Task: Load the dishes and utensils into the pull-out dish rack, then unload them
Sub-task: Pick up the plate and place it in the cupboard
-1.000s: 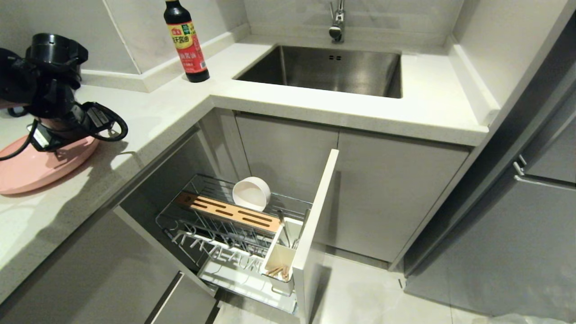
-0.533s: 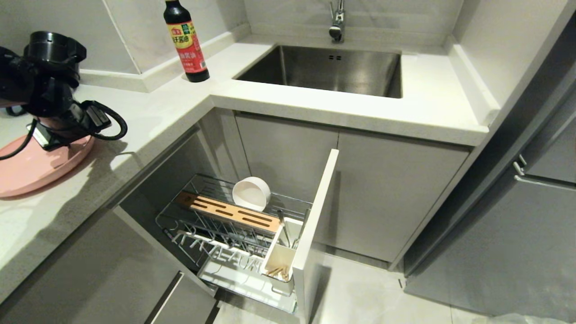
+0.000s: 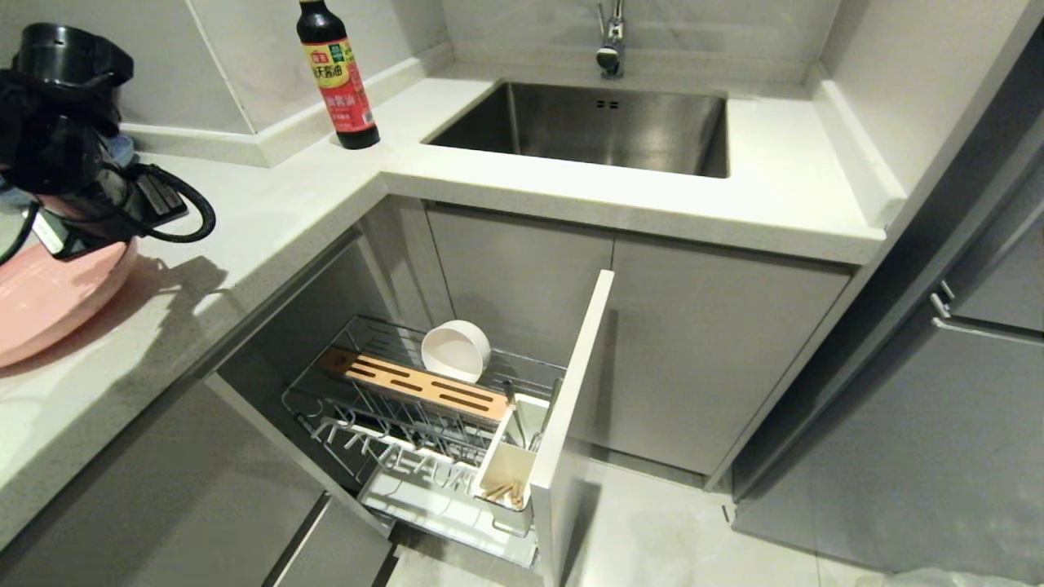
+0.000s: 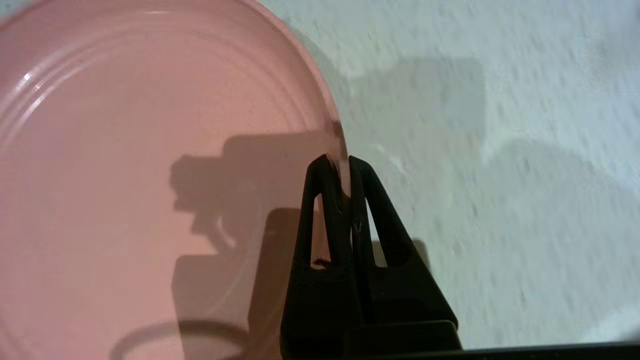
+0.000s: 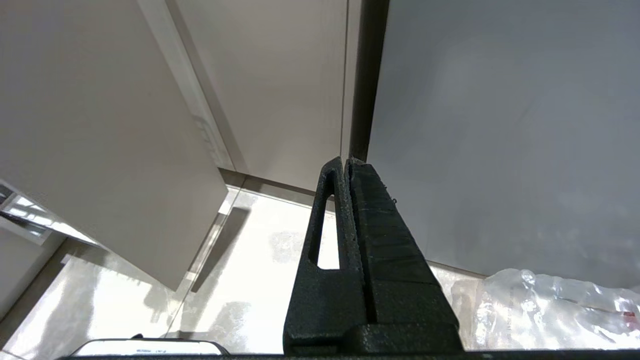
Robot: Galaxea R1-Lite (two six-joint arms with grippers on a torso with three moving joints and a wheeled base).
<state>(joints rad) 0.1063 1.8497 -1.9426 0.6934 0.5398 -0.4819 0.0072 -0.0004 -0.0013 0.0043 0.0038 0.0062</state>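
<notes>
Your counter (image 3: 269,212) runs along the left, with the pull-out rack (image 3: 424,416) open below it, a white bowl (image 3: 455,350) on edge inside and chopsticks (image 3: 502,492) in its cup. On the counter lies the pink plate (image 4: 125,175); your left gripper (image 4: 344,167) is clamped on its rim. Your right gripper (image 5: 346,165) hangs closed and empty by the cabinets.

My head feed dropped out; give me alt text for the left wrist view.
The left gripper is shut on the rim of the pink plate, which fills one side of the view. Speckled white countertop fills the other.
</notes>
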